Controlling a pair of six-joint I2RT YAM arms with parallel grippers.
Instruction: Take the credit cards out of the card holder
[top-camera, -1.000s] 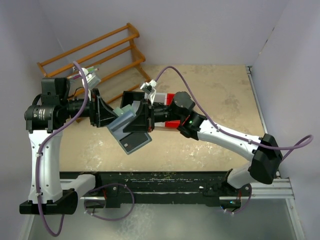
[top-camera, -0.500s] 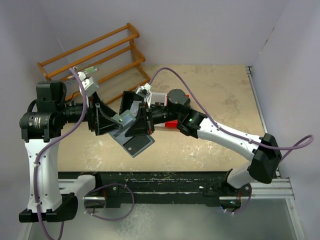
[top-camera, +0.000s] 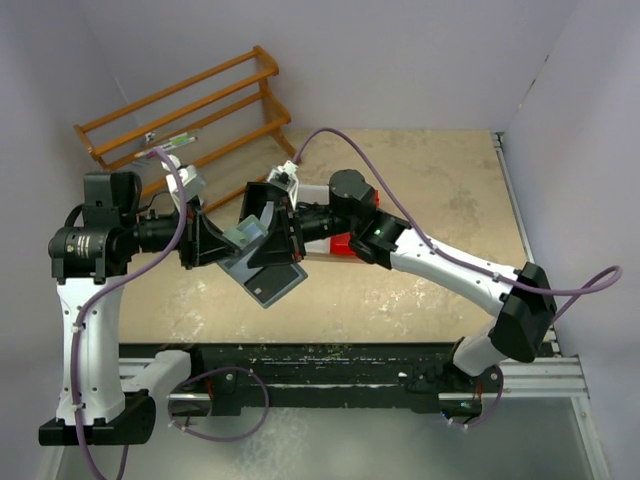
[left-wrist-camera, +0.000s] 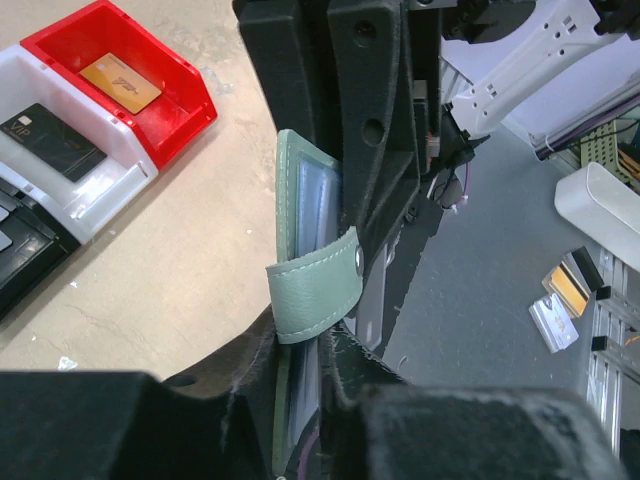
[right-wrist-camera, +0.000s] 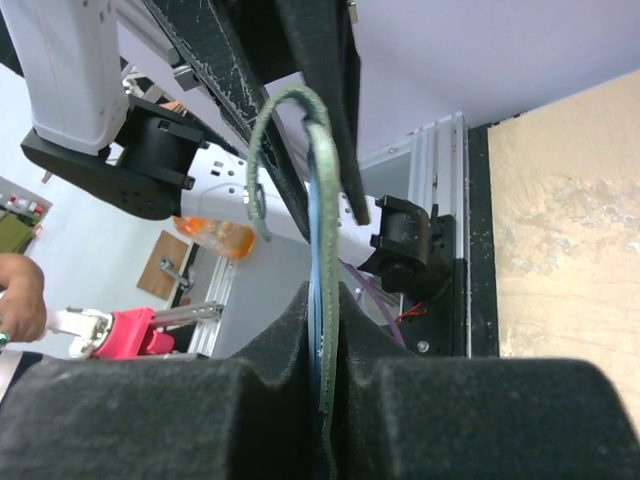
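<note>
1. Left gripper: jaws narrow, pads closed on the left side of the card holder. It narrowed within the last second, which I judge to be a regrip and not a withdrawal.
2. Card holder: held off the table between both grippers, partly opened. Its position has barely changed.
3. Right gripper: clamped tight on the holder's right side, unchanged.
4. Only the left wrist view shows, beside the holder, an orange-gold card in the red bin and a black card in the white bin. I judge at least 3 cards to be already out, with a grey one in the black bin too.
5. The right wrist view shows the holder edge-on. The top view shows a dark card still inside.
</note>
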